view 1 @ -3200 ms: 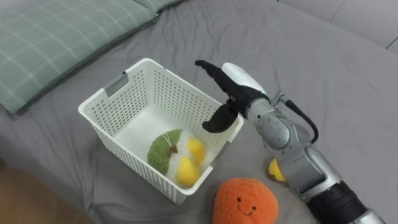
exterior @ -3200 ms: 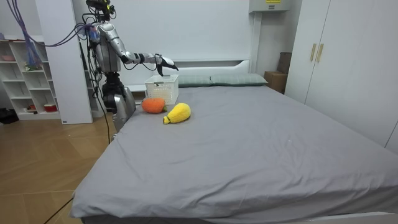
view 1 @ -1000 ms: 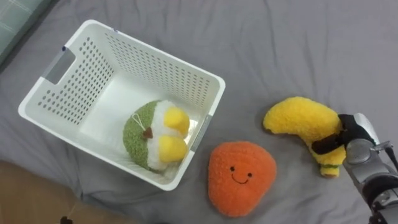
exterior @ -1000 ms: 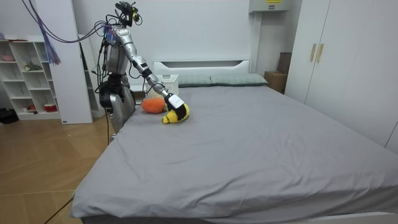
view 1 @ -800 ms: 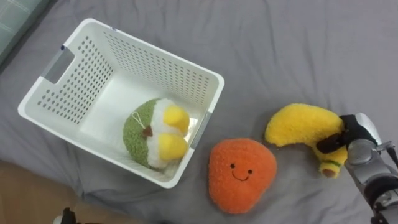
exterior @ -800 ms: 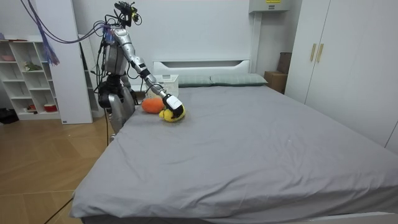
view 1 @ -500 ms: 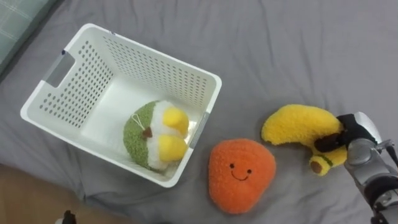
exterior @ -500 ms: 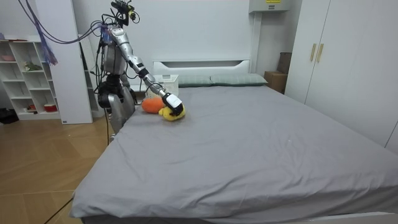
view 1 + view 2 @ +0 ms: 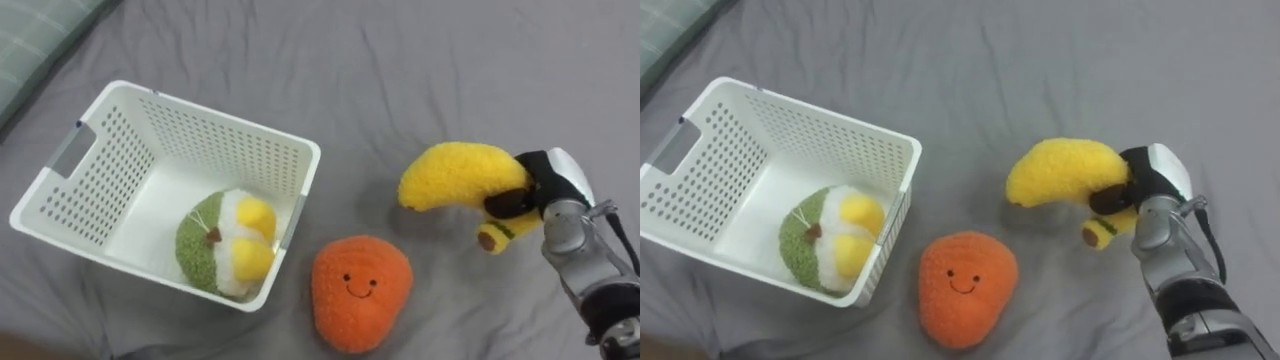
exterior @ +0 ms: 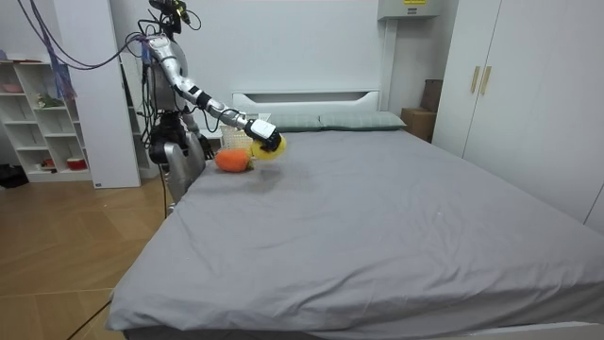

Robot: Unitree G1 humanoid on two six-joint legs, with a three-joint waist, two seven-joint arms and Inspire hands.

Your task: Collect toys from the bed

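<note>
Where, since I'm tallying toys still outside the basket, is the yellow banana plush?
The banana plush is gripped in the right hand at the left eye view's right side, held above the bed, just right of the orange plush.

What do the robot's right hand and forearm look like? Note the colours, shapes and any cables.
The right hand has a smooth white shell over its back and black fingers. The forearm behind it is silver-grey metal built of rounded segments, darker towards the elbow. A thin dark cable curves alongside the wrist.
</note>
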